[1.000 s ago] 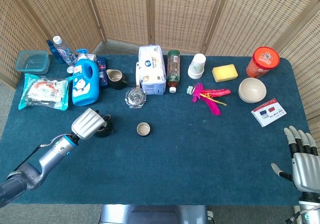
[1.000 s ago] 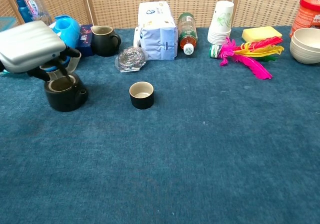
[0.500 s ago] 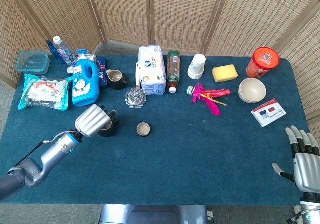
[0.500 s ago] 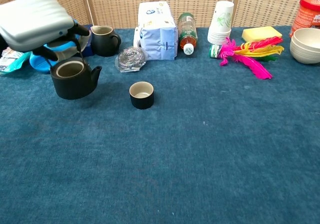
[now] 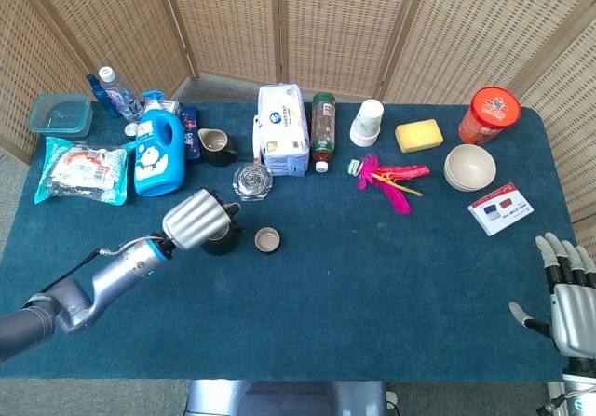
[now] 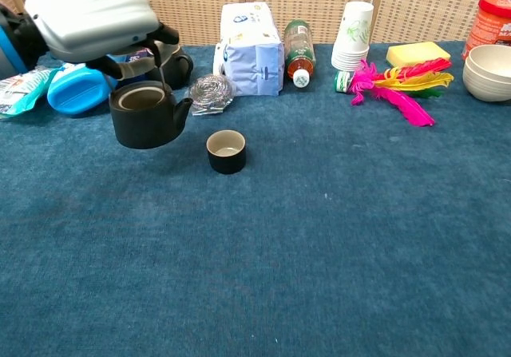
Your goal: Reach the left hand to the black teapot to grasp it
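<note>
The black teapot (image 5: 223, 240) (image 6: 146, 117) hangs above the blue cloth, lidless, its spout pointing right. My left hand (image 5: 194, 219) (image 6: 92, 15) grips it from above by the handle, its silver back turned up. It hovers just left of a small black cup (image 5: 267, 240) (image 6: 227, 150). My right hand (image 5: 566, 295) stays at the table's near right corner with fingers spread, holding nothing; the chest view does not show it.
Behind the teapot are a steel scourer (image 6: 210, 93), a dark mug (image 5: 216, 146), a blue detergent jug (image 5: 158, 153) and a tissue pack (image 6: 251, 49). A bottle (image 6: 299, 42), paper cups (image 6: 355, 34), pink feathers (image 6: 399, 85), a sponge (image 5: 418, 135), bowls (image 5: 468, 167) lie further right.
My left hand has carried the teapot rightward and higher off the cloth, from the left side to beside the small black cup. The right hand has stayed put.
</note>
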`<state>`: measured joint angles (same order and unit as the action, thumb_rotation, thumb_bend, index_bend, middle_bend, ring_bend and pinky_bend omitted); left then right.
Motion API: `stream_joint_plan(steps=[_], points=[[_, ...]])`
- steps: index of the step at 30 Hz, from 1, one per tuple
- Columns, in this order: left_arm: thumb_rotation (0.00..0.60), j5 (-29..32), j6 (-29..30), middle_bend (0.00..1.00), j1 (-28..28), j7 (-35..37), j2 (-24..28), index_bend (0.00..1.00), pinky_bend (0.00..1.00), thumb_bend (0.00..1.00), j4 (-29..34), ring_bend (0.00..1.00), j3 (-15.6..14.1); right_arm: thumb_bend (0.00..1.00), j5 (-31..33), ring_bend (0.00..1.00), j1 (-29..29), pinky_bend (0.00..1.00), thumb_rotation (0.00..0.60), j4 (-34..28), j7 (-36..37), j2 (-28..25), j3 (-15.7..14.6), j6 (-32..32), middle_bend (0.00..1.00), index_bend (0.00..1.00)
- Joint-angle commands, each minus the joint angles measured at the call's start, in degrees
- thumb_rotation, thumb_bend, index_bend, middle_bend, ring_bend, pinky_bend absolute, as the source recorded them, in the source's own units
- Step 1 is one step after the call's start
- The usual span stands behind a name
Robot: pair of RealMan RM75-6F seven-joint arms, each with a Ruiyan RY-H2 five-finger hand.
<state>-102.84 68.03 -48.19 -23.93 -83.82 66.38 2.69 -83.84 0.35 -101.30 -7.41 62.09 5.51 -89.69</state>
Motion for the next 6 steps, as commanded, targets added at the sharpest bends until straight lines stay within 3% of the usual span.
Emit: stream_joint_plan(steps=[1, 6], points=[[0.600, -1.0, -0.8, 0.86, -1.1, -0.7, 1.1, 0.80, 1.00, 0.63, 1.4, 0.76, -0.3, 0.00, 0.2, 0.00, 0.0, 0.00, 0.600, 0.0, 0.3, -0.2, 0.1, 0.0, 0.00, 0.00], [0.600, -1.3, -1.1, 0.86, -1.2, -1.6, 1.7, 0.80, 1.00, 0.63, 2.2, 0.76, -0.6, 0.00, -0.1, 0.00, -0.1, 0.00, 0.600, 0.0, 0.5, -0.3, 0.0, -0.2, 0.00, 0.00]])
